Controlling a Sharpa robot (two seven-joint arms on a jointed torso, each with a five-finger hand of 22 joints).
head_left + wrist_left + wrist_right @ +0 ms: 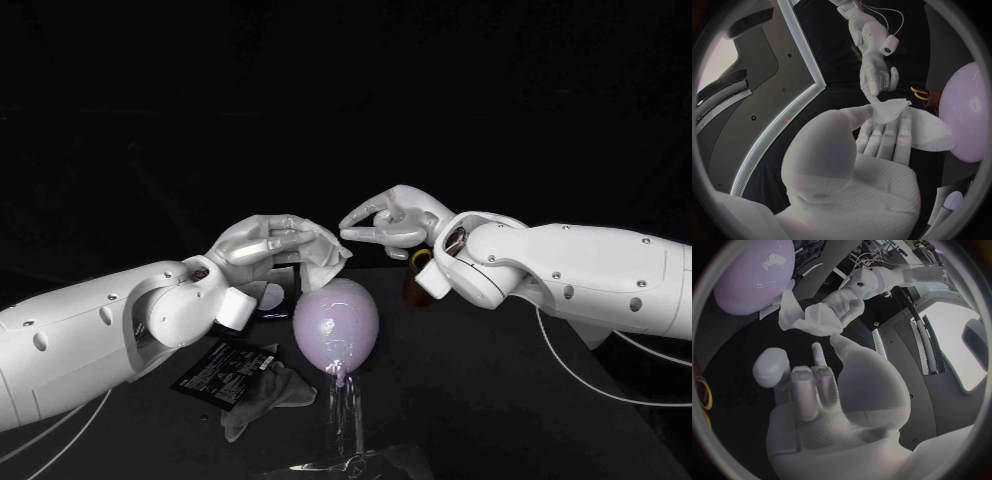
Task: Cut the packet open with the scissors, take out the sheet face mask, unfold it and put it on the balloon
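Left hand [264, 247] is raised over the far left of the balloon [336, 318] and grips the white sheet face mask [320, 262]. The mask is draped over its fingers [886, 142], and a loose flap hangs off to the right. The flap's lower edge comes down beside the balloon's top, though the views do not show whether the two touch.

Right hand [387, 222] hovers just right of the mask with nothing in it, most fingers curled in and one reaching toward the mask's upper edge. A narrow dark gap separates the two hands above the balloon.

The balloon stands upright on a clear stand [346, 425] in the middle of the counter [505, 400]. The scissors [421, 262], with yellow handles, stand in a brown cup far right of the balloon, close under the right wrist and partly hidden by it.

The black packet [224, 372] lies flat at the near left below the left arm. Crumpled grey material [271, 398] lies against its right edge, just left of the stand. The right arm reaches in over the counter's right edge.
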